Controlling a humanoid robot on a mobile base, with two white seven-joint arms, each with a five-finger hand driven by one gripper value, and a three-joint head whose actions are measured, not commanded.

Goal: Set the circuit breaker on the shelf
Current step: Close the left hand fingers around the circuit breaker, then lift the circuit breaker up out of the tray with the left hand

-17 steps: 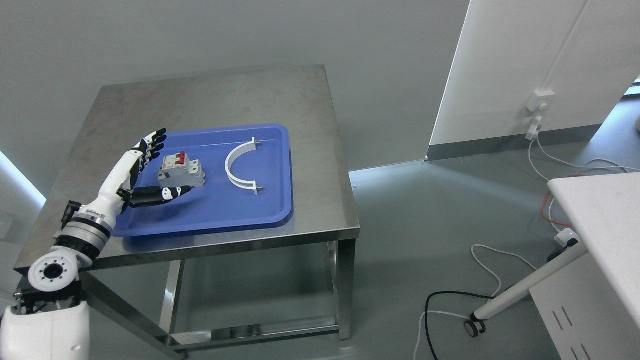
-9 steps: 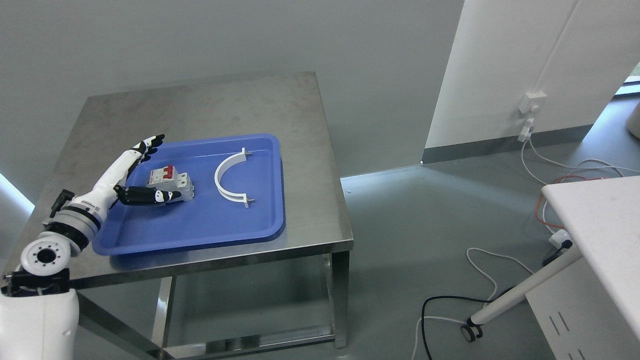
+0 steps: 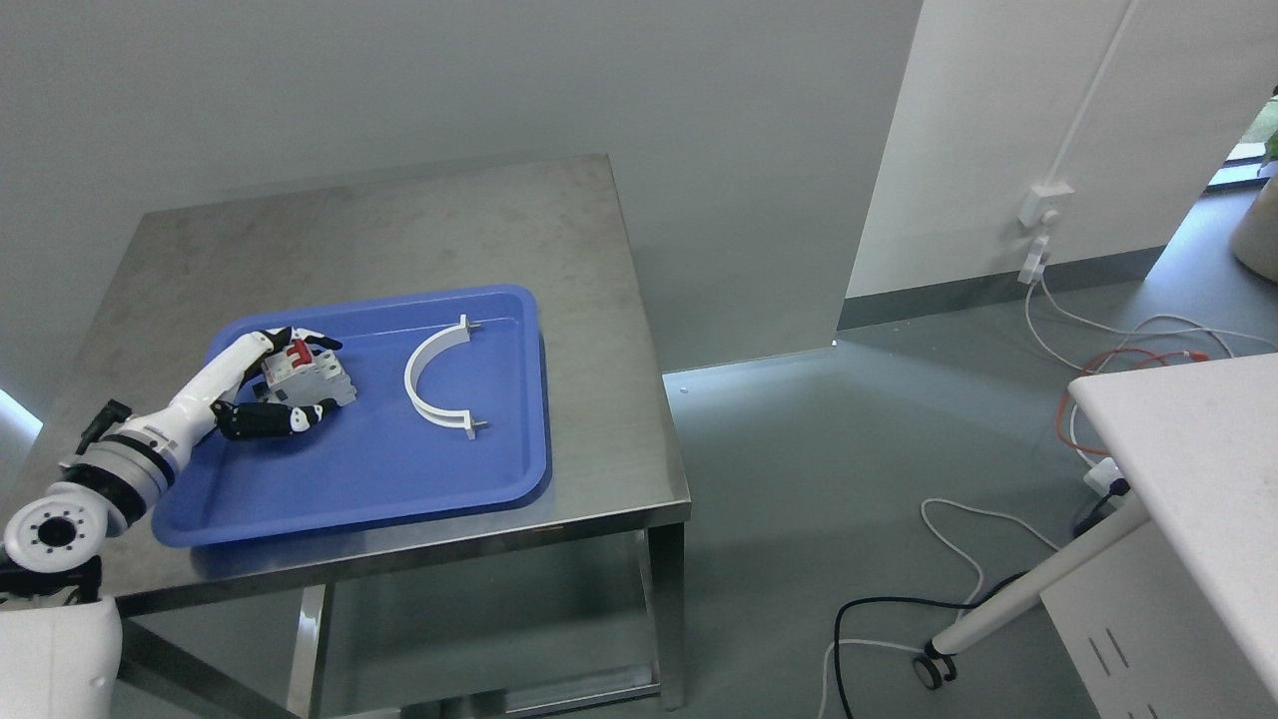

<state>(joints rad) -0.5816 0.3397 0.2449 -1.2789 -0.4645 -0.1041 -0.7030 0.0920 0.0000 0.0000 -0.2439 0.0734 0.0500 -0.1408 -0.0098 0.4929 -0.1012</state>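
The circuit breaker (image 3: 312, 371) lies in the blue tray (image 3: 399, 469), in the tray's upper left part, at the left middle of the frame. The tray rests on the steel surface (image 3: 399, 240).

The left hand (image 3: 262, 389) is the only hand in view; its arm enters from the lower left corner. The hand sits directly at the breaker's left side. The upper fingers (image 3: 300, 340) curl over the breaker's top, near the red switch levers. The thumb (image 3: 290, 419) lies along the breaker's lower edge. The breaker therefore sits between fingers and thumb, with the hand closing around it. Firm contact on both sides cannot be confirmed at this size; the grip looks wrapped but not clearly clamped.

The breaker's long axis runs roughly left to right in the frame, slightly tilted, in line with the forearm. Judged from this, the coming move is a lift straight up out of the tray.

A white curved bracket (image 3: 434, 377) lies in the tray to the right of the breaker, apart from it and clear of the hand.

Hidden or unclear:
- The breaker's left face is covered by the palm.
- The right arm is out of frame.
- No shelf can be identified with certainty; a white panel edge (image 3: 1198, 449) at the right of the frame is cut off.
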